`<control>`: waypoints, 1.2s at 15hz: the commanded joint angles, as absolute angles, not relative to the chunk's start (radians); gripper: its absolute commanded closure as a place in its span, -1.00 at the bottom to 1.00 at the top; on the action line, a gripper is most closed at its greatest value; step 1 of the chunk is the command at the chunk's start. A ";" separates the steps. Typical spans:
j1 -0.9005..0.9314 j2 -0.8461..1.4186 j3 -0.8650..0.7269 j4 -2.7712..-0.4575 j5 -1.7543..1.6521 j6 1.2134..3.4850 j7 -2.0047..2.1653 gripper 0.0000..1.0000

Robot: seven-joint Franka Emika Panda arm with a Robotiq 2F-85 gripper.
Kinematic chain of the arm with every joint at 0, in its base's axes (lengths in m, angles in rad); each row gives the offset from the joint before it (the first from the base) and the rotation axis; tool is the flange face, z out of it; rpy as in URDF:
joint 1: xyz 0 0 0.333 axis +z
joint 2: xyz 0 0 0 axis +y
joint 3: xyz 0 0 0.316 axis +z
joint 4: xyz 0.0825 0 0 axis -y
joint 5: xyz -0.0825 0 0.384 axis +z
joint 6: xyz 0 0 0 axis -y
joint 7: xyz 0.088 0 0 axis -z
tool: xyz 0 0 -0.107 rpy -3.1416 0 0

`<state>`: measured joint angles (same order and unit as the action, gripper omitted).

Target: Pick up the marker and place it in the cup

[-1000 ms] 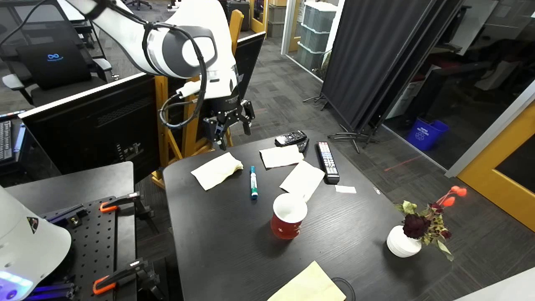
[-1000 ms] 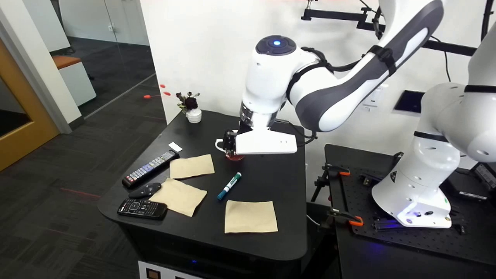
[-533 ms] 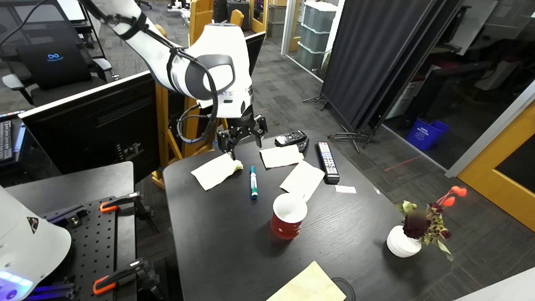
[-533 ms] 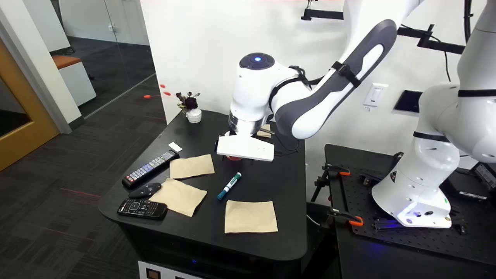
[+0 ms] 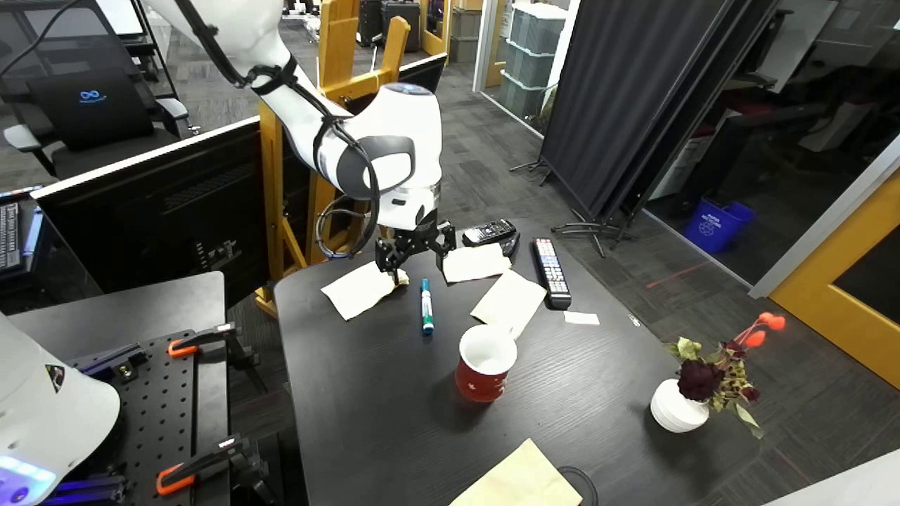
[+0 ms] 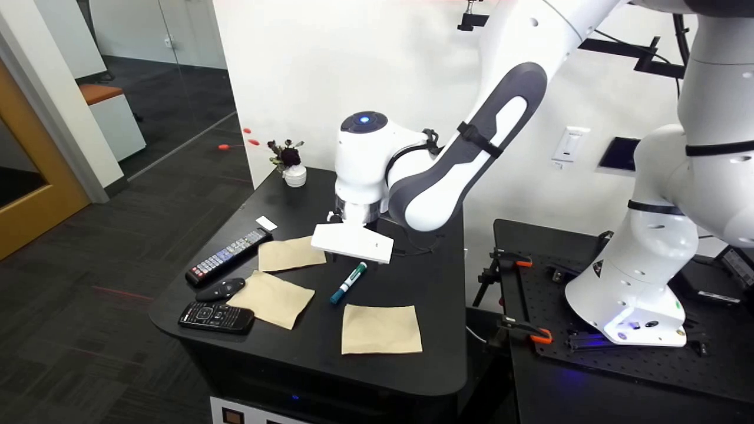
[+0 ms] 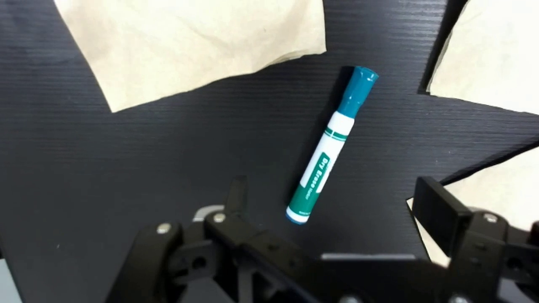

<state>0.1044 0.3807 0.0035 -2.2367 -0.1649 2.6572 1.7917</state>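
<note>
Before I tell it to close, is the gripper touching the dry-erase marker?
Apart. In the wrist view, the gripper is open, and dark tabletop shows between the dry-erase marker and each finger.

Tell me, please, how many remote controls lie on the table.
3: in an exterior view, the long remote near the white card, the short remote nearest the camera, and the rounded remote between them.

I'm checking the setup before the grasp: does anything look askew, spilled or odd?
One small thing: in the wrist view, the tan napkin closest to the marker has a wavy edge that seems slightly lifted, rather than lying flat. I see no spill, and the red cup stands upright.
</note>
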 commanded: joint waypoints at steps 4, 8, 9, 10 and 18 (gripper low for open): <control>0.121 0.497 -0.036 -2.147 -0.045 2.657 1.762 -1.00; 0.117 0.542 -0.049 -2.109 -0.010 2.641 1.742 -1.00; 0.117 0.552 -0.051 -2.101 -0.005 2.638 1.734 -1.00; 0.117 0.561 -0.053 -2.093 0.000 2.634 1.726 -1.00; 0.136 0.615 -0.079 -2.049 0.003 2.613 1.725 -0.31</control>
